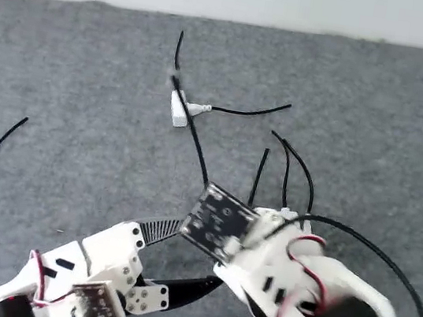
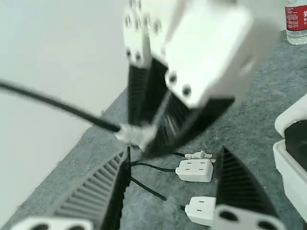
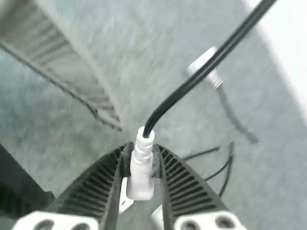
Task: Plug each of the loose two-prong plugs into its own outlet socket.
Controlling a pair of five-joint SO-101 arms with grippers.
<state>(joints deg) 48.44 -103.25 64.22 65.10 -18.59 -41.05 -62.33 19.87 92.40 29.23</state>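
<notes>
Right gripper (image 3: 142, 149) pinches plug (image 3: 139, 177) above worktop (image 3: 268, 182); left gripper (image 2: 175, 153) spread, empty, close beside. Risks: stiff cord (image 3: 192, 86) could twist plug off-line; unheld socket (image 2: 194, 170) may slide when pushed.

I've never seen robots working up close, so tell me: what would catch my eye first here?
The right gripper is shut on a white plug trailing a black cord. Facing it, the left gripper is open, and beyond on the grey table lie a white outlet socket and a second socket.
</notes>
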